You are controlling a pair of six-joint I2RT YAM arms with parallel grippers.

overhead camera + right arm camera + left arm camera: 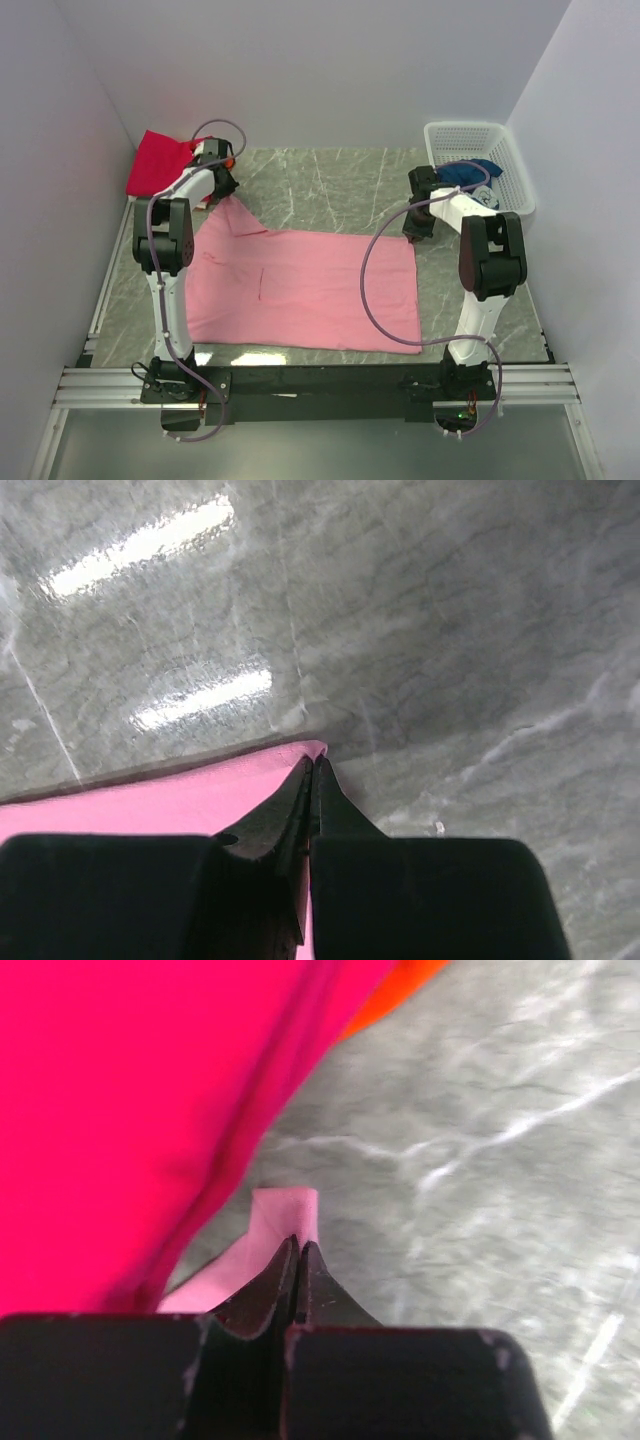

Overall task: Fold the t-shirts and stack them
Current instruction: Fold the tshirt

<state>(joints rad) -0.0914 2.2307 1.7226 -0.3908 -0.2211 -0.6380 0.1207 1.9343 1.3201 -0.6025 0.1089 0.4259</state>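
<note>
Broadly spread, light pink t-shirt [300,290]

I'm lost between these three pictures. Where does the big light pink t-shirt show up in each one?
Top external: the light pink t-shirt lies spread flat across the middle of the picture.
Left wrist: only a small corner shows, bottom centre, pinched in the left hand.
Right wrist: its edge fills the lower left, corner pinched in the right hand.
Shared landmark: the grey marble tabletop, seen in all three.
</note>
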